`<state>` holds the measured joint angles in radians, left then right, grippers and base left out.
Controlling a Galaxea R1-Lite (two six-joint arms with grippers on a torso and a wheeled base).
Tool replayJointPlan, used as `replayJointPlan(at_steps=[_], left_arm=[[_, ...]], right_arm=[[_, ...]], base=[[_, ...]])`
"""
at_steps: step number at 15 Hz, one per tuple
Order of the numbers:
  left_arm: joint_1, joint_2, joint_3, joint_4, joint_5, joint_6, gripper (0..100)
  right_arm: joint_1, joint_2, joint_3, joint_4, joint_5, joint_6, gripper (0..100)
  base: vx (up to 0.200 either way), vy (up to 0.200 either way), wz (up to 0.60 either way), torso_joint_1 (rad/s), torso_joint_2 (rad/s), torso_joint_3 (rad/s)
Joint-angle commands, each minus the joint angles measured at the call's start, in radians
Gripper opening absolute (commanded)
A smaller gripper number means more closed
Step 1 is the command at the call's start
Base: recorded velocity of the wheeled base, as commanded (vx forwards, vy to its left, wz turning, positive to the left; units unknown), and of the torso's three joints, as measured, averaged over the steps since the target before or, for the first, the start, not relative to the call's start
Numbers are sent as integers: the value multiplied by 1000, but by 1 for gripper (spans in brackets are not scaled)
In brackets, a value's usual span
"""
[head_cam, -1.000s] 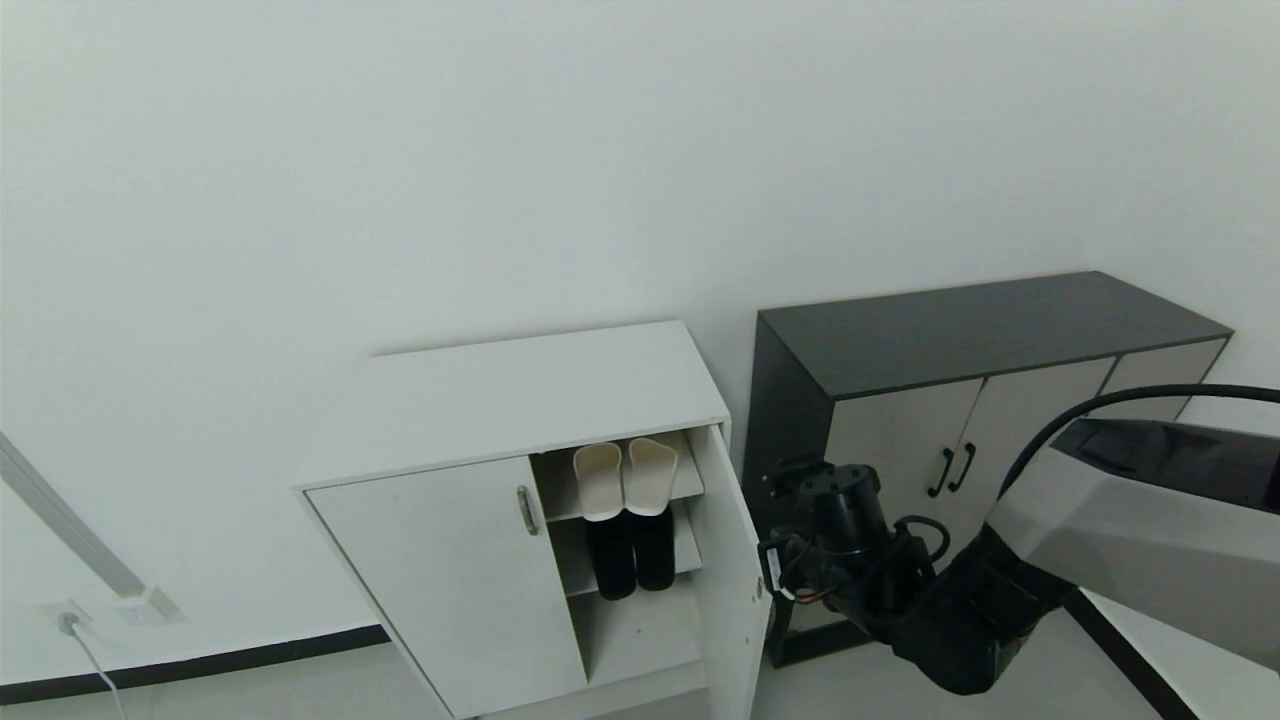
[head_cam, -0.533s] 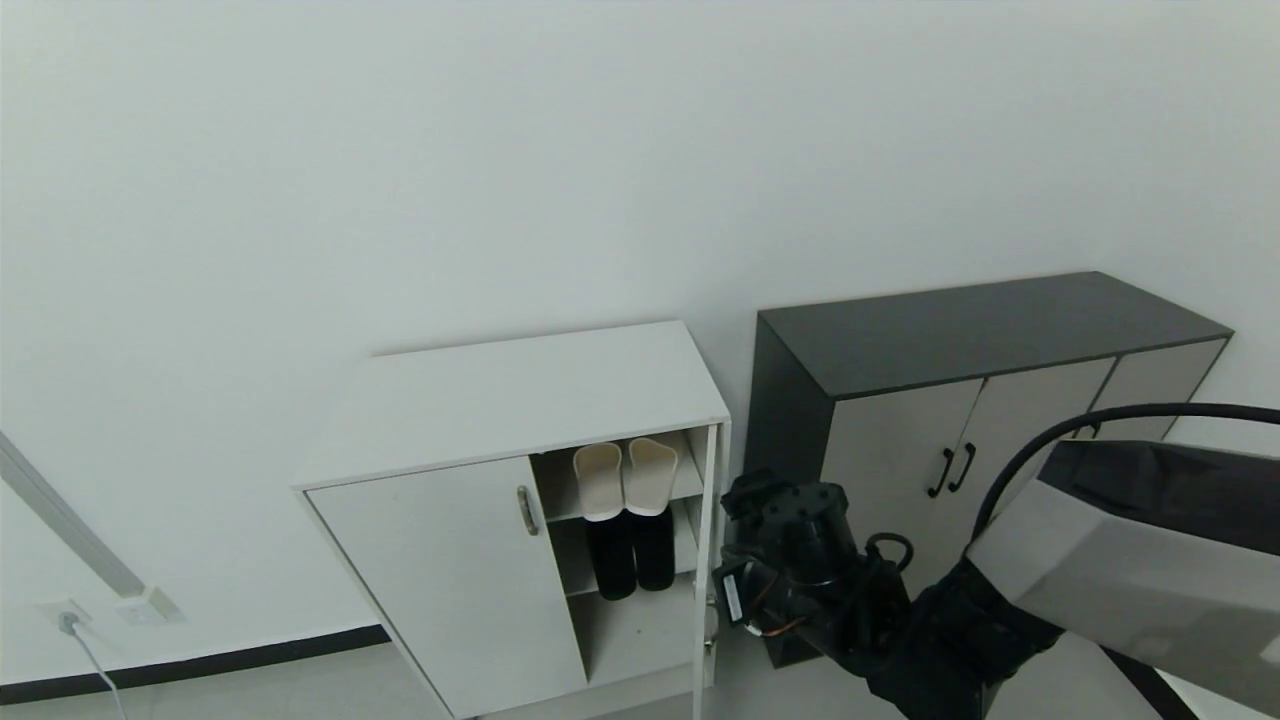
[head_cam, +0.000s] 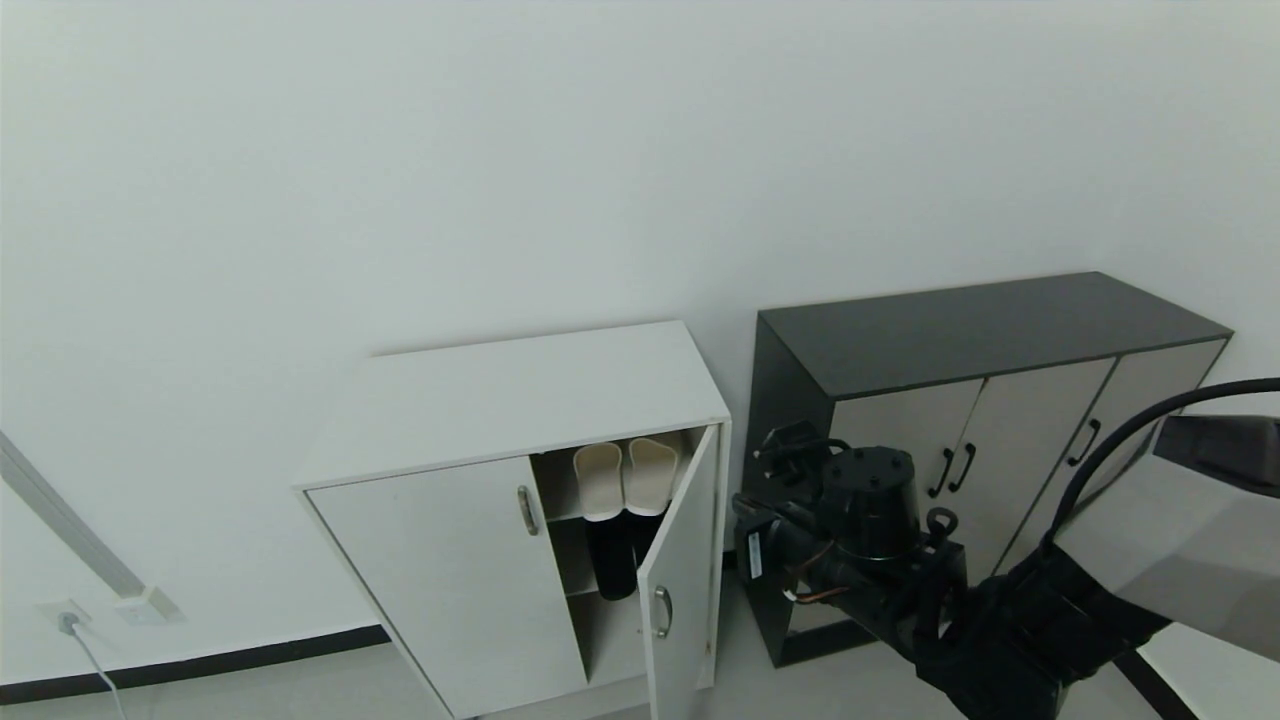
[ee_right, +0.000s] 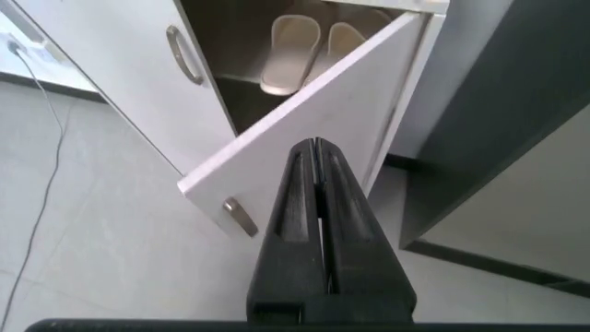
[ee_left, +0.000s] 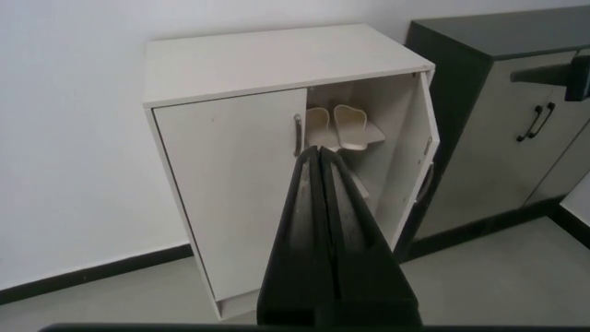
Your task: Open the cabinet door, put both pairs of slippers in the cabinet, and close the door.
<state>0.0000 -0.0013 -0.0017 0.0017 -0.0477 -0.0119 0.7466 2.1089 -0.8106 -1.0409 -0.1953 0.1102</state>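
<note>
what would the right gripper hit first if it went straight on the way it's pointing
Most likely the outer face of the cabinet's half-open door: the shut right gripper points at the middle of that panel, to one side of its handle. How much gap is left is unclear.

We count two cabinets: one white cabinet (head_cam: 520, 390) at six o'clock and one dark cabinet (head_cam: 980, 330) at three o'clock of it. The white one has two doors, a closed door (head_cam: 440, 570) and a half-open door (head_cam: 680, 560), each with one metal handle (head_cam: 527, 510). Inside, two cream slippers (head_cam: 625, 478) lie at twelve o'clock of the two black slippers (head_cam: 610, 560) we can make out. The dark cabinet shows three grey doors (head_cam: 900, 435) and three black handles (head_cam: 948, 470). One wall socket (head_cam: 65, 620) sits at eight o'clock. Two grippers: left gripper (ee_left: 318, 152), right gripper (ee_right: 316, 143)
</note>
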Motion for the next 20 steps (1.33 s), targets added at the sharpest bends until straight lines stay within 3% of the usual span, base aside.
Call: replayJointPlan(at_steps=[1,5,8,11,14,17,20], left_arm=[[2,1,0,0,0,0,0],[0,1,0,0,0,0,0],[0,1,0,0,0,0,0],[2,1,0,0,0,0,0],[2,1,0,0,-1,0,0],[2,1,0,0,-1,3,0],[0,1,0,1,-1,3,0]], right_arm=[[13,-12,11,1,1,-1,0],[20,-6,34,4,5,-1,0],[10,-12,91,-15,103,-1,0],[-7,-15,102,-22,89,-26,0],[-38,-20,107,1,-7,-29,0],[-69,-53,229,31,-32,-49,0],[-76,-53,329,25,-32,-67,0]], base=[[0,0,600,2,-2,-2],[0,0,600,-2,4,2],[0,0,0,0,0,0],[0,0,0,0,0,0],[0,0,0,0,0,0],[0,0,0,0,0,0],[200,0,0,4,5,1]])
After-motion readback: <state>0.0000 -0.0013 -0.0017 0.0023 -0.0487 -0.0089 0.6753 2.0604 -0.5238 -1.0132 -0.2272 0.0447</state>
